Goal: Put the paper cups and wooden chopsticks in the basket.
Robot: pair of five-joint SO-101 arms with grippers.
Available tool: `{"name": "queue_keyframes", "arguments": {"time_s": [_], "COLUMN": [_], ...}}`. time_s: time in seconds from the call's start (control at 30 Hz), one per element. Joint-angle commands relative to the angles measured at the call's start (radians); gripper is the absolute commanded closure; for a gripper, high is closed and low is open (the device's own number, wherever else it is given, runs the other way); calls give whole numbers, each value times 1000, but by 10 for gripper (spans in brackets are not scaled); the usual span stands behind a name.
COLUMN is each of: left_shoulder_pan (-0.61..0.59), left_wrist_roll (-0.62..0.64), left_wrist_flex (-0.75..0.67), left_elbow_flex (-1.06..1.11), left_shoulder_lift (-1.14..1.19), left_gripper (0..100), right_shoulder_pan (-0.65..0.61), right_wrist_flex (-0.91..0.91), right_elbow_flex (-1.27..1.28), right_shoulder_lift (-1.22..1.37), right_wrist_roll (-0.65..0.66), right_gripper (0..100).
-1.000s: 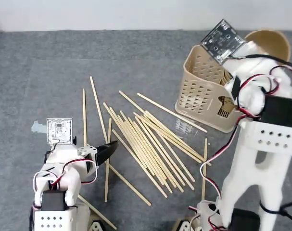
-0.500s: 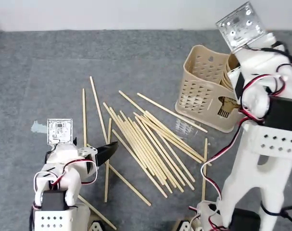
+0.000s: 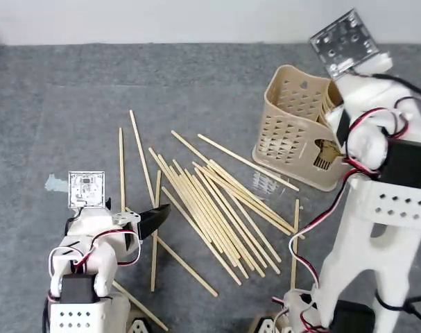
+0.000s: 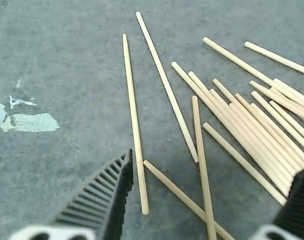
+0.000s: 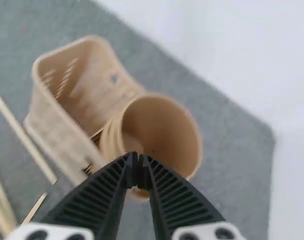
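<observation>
Cup (image 5: 162, 125) inside beige basket (image 5: 54, 122)

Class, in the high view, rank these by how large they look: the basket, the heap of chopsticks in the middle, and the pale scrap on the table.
1. heap of chopsticks, spreading widest.
2. basket, clearly less spread.
3. pale scrap, by far the smallest.

Grey carpet (image 3: 71, 90), white wall (image 3: 161, 19) behind.
</observation>
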Motion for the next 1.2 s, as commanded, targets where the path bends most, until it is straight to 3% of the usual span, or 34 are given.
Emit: {"name": "queue_keyframes", "arguments": {"time_s": [0.0,0.17,0.4,0.8,0.93,1.17], "left_shoulder_pan": [0,2,2,2,2,2], "left_wrist_roll": [0,0,0,-2,-2,-2], "left_wrist_flex": [-25,-25,-25,-26,-26,-26], "left_elbow_flex": [-4,-2,-2,7,7,7], "left_shoulder_lift": [-12,-12,-12,-12,-12,-12], "left_gripper": [551,551,551,551,551,551], "right_shoulder_pan": [-28,-39,-42,-54,-124,-130], "right_wrist_flex": [45,10,-219,-243,-323,-720], "right_elbow_flex": [-48,-25,55,95,259,741], "right_shoulder_lift": [-1,-2,-12,-45,-170,-421], "right_wrist_roll": [-14,-18,-123,-344,-336,-333], "right_gripper": [983,980,981,985,985,980]}}
